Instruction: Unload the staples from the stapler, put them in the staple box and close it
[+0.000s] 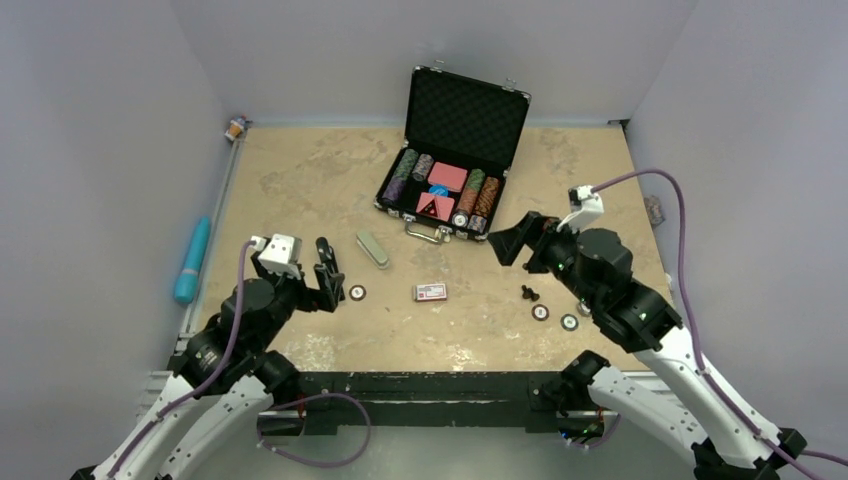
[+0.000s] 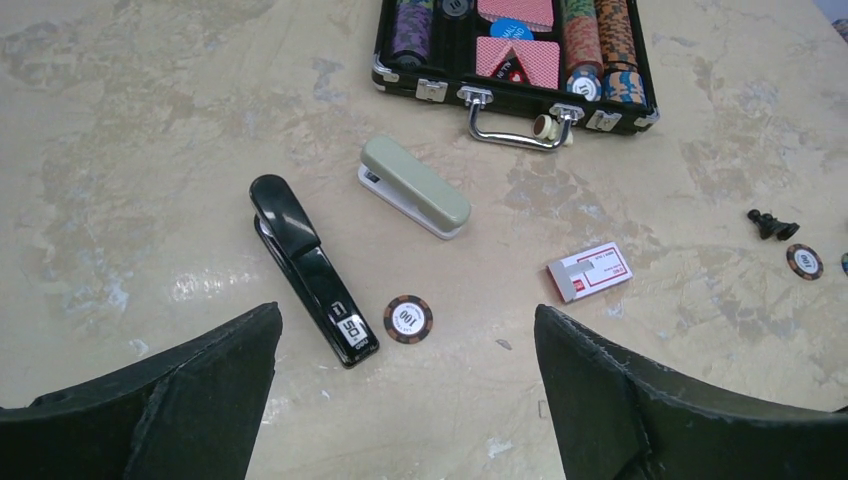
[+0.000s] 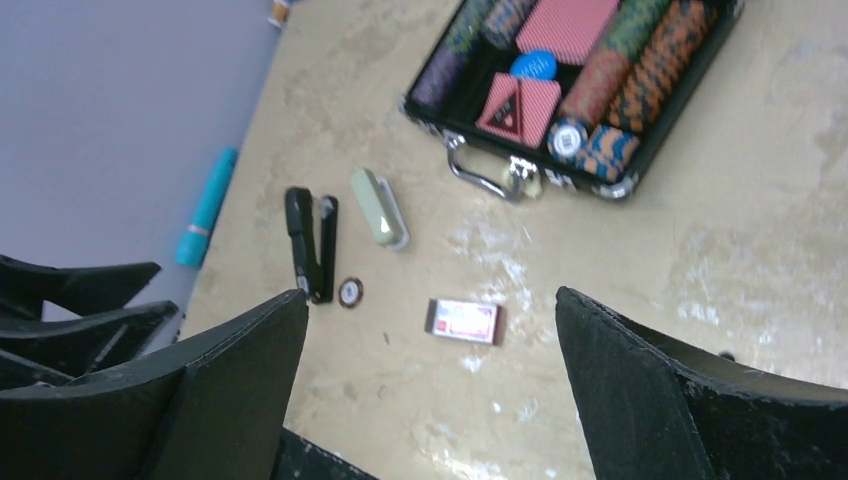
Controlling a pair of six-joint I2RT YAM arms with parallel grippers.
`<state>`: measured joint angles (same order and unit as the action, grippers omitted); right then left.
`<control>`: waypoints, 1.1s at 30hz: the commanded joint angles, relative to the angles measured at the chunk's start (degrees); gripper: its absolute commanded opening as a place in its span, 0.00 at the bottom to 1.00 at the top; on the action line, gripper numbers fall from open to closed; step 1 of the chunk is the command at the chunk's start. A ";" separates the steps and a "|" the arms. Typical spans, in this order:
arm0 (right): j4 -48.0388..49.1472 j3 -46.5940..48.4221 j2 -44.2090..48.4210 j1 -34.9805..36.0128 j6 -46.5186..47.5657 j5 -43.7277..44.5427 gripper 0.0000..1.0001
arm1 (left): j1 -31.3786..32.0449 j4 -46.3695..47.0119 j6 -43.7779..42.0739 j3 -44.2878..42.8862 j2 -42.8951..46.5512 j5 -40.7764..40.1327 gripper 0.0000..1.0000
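Hovering my left gripper [image 2: 407,312], fingers spread wide, just on the near side of the slim black desk stapler [image 2: 312,268], which lies flat on the left of the mottled tan table [image 1: 300,180] beside a round brown poker chip [image 2: 408,318], ready to pin it. My right gripper [image 3: 430,294] hangs likewise spread, well right.

Left wrist view: the stapler [image 2: 312,265] carries a silver label at its near end, and the numeral on it appears to read "50"; the smaller mark beside the numeral is illegible. The poker chip [image 2: 408,318] lying just beside that end is marked "100" at its centre. A second chip [image 2: 804,261] near the right edge bears a similar numeral, probably "100". The small box [image 2: 590,271] carries lines of print that are too small to read, as is the lettering on the blue disc [image 2: 513,29] in the case [image 2: 640,118].
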<state>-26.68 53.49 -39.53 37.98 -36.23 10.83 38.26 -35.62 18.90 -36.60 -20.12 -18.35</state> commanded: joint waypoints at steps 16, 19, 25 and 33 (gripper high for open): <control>7.90 -13.63 13.44 0.17 -10.61 -1.96 0.99 | -0.37 5.17 2.02 4.45 3.20 4.35 1.00; 8.12 -12.90 9.54 0.19 -10.43 -2.78 0.99 | -0.35 5.47 2.11 4.56 2.62 4.35 1.00; 11.35 -12.72 6.45 0.24 -8.70 -4.58 0.99 | -0.35 5.59 2.11 4.52 2.10 4.55 1.00; 12.55 -12.75 7.13 0.17 -9.02 -3.08 0.99 | -0.37 5.66 2.15 4.60 1.99 4.58 1.00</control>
<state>-17.67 40.34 -33.15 37.98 -45.39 6.72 38.26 -32.58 20.43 -32.12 -17.78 -14.15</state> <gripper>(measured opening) 0.985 0.997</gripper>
